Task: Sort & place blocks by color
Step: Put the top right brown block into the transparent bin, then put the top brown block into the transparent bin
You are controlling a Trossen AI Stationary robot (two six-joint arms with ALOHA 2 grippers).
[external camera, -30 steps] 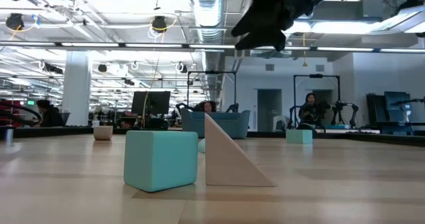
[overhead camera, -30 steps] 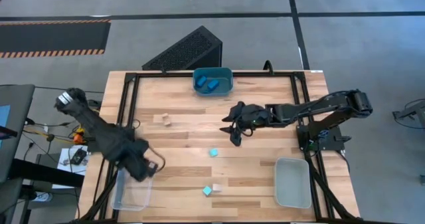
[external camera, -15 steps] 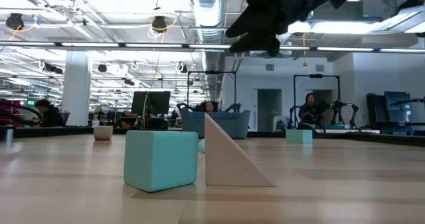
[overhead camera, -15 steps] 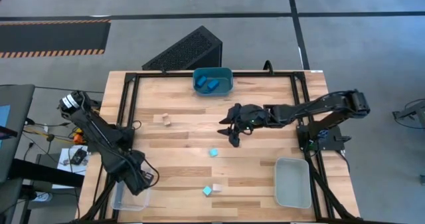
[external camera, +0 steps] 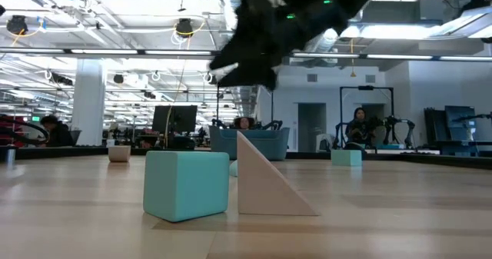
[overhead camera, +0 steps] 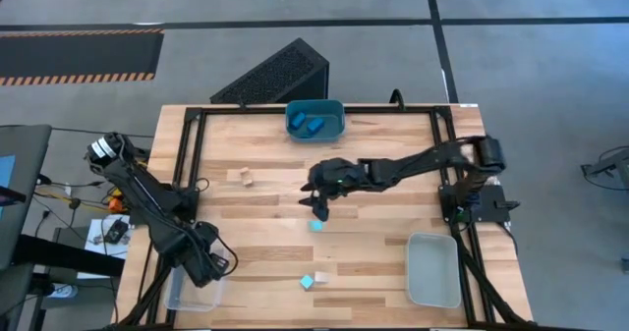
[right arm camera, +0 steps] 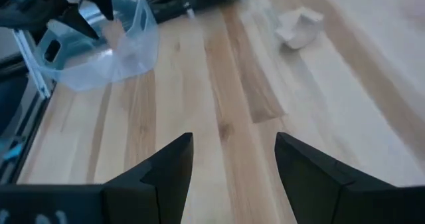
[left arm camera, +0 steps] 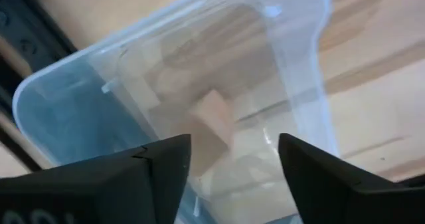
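Unsorted, near edge: teal cube (external camera: 186, 184) beside tan wedge (external camera: 269, 178); mid-table, second teal cube (overhead camera: 315, 226) beneath right gripper (overhead camera: 320, 205), fingers spread, empty; tan piece (overhead camera: 241, 178) beyond. Sorted: tan block (left arm camera: 214, 112) in clear bin (left arm camera: 302, 58), left gripper (left arm camera: 232, 161) above it, parted; blue blocks (overhead camera: 313, 125) in far blue bin (overhead camera: 291, 108).

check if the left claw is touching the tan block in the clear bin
Apart. The left wrist view shows the left claw open above the clear bin, with the tan block lying loose below, clear of both fingers.
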